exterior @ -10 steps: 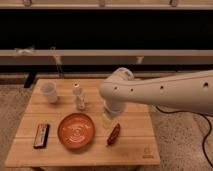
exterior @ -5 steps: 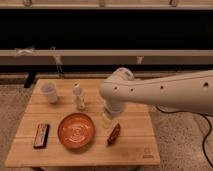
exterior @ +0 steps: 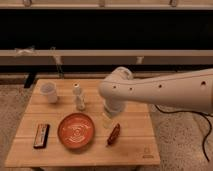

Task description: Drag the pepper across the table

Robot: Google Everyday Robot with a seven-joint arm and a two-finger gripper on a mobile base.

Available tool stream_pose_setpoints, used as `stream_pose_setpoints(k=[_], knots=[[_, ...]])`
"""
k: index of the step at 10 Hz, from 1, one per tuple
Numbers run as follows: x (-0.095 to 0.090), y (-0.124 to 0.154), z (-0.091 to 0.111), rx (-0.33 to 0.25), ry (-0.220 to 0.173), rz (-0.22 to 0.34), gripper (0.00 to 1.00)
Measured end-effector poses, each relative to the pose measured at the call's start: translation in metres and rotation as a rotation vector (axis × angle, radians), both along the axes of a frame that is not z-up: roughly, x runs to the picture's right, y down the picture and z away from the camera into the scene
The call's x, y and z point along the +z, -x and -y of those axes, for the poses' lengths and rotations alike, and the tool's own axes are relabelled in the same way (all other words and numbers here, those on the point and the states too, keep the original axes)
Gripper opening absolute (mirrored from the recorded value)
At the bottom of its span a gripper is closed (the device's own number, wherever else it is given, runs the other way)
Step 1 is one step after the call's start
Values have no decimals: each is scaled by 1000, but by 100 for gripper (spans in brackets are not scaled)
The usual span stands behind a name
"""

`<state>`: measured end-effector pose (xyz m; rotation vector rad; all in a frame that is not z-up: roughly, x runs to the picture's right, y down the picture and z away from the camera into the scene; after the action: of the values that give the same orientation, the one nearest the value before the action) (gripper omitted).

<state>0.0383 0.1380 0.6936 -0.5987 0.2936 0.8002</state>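
The pepper (exterior: 114, 134), a small dark red-brown chili shape, lies on the light wooden table (exterior: 135, 150), just right of the orange plate. My gripper (exterior: 108, 120) hangs below the white arm (exterior: 160, 91), just above and left of the pepper's upper end, close to the plate's right rim. The arm's bulky wrist hides most of the gripper.
A round orange plate (exterior: 75, 131) sits at the table's front middle. A dark rectangular bar (exterior: 41, 135) lies at the front left. A white cup (exterior: 49, 92) and a small white bottle (exterior: 79, 97) stand at the back left. A dark logo mark (exterior: 146, 151) is near the front right corner.
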Motion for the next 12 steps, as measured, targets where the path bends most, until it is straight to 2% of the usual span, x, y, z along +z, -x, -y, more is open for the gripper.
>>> stream_pose_setpoints(k=[2, 3, 5, 8, 10, 12], knots=[[37, -8, 1, 35, 46, -95, 73], [52, -11, -2, 74, 68, -136, 73], [83, -18, -12, 195, 118, -239, 73], [98, -30, -32, 338, 161, -306, 73], [105, -30, -43, 386, 178, -318, 73], [115, -31, -62, 412, 211, -343, 73]])
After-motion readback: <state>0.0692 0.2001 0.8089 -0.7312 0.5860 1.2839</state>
